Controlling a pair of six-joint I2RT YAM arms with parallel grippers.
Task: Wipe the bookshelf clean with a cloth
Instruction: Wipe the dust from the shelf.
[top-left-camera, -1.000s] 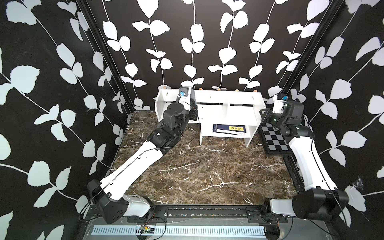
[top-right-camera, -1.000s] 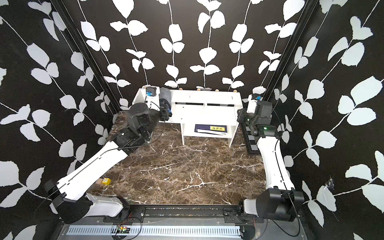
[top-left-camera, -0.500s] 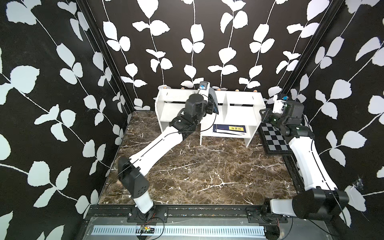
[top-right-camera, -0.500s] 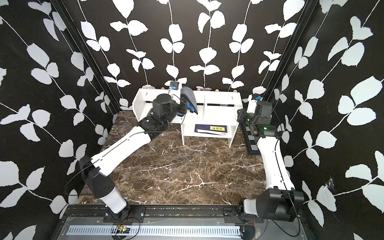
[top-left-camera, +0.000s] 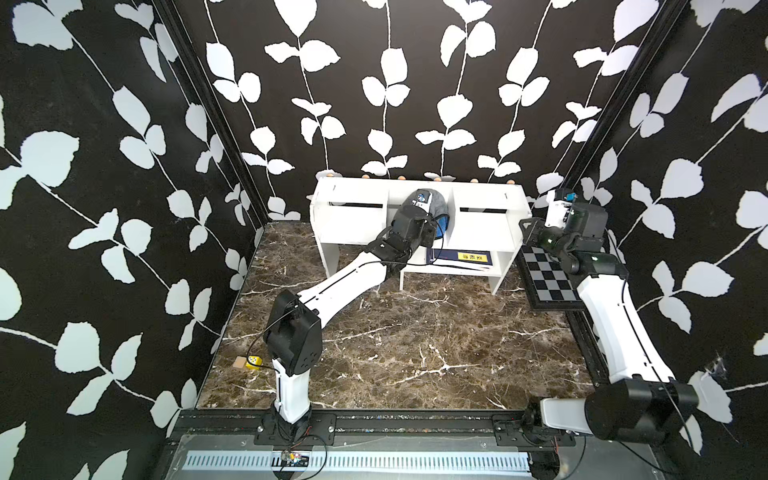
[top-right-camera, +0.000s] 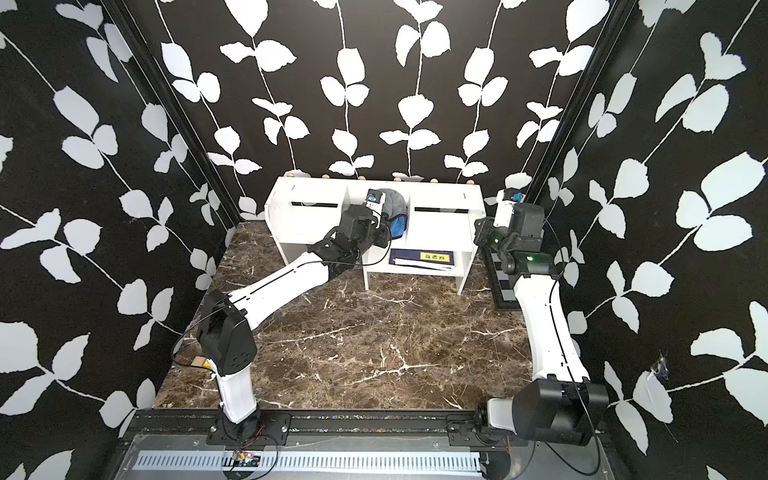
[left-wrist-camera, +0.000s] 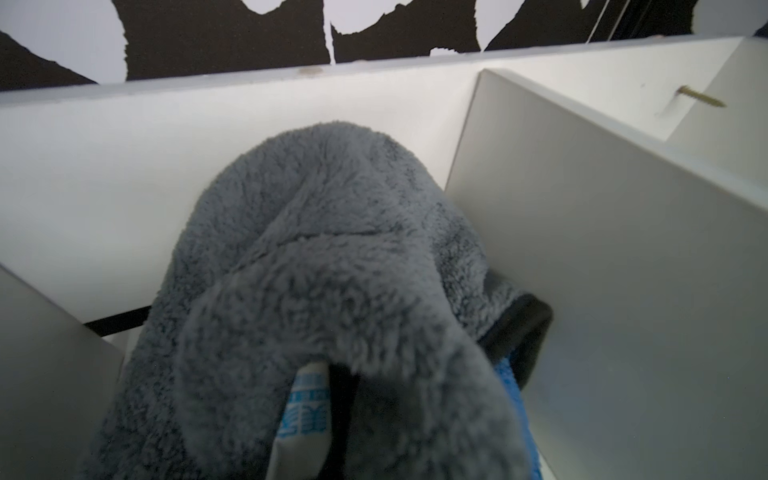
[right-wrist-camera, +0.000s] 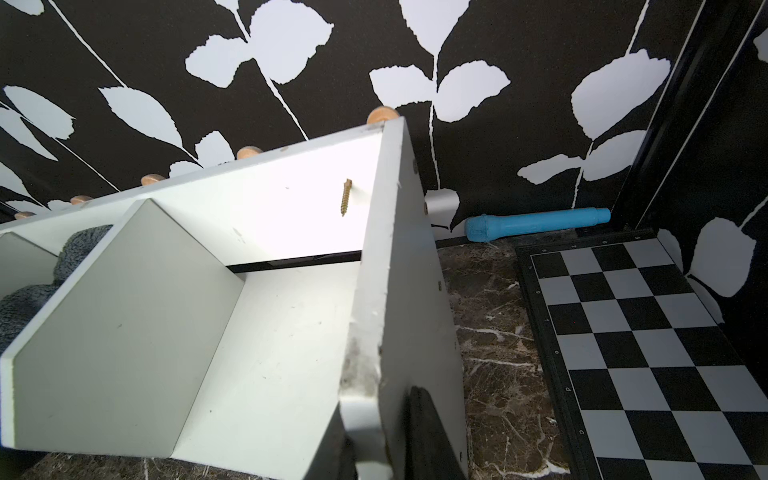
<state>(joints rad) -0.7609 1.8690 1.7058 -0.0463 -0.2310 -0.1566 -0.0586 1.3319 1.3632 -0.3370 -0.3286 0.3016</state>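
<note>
The white bookshelf (top-left-camera: 353, 224) (top-right-camera: 307, 226) stands against the back wall. My left gripper (top-left-camera: 432, 218) reaches into its middle top compartment and is shut on the cloth (top-left-camera: 436, 205) (top-right-camera: 395, 208). In the left wrist view the grey cloth (left-wrist-camera: 332, 249) drapes over the fingers and hides them; its blue side and dark edging lie against the right divider, and its white tag (left-wrist-camera: 305, 411) shows. My right gripper (right-wrist-camera: 382, 449) (top-left-camera: 527, 228) is shut on the front edge of the bookshelf's right end panel (right-wrist-camera: 399, 291).
A black-and-grey checkered board (top-left-camera: 548, 278) (right-wrist-camera: 644, 332) lies right of the shelf. A blue toy microphone (right-wrist-camera: 536, 222) rests by the back wall. A blue book (top-left-camera: 465, 257) lies in the lower compartment. A screw (right-wrist-camera: 345, 197) sticks out inside the right compartment. A small yellow block (top-left-camera: 253, 362) sits at the floor's left edge.
My left arm has swept the cloth rightward, from the left compartment into the middle one. The right arm has kept its hold and has not moved.
</note>
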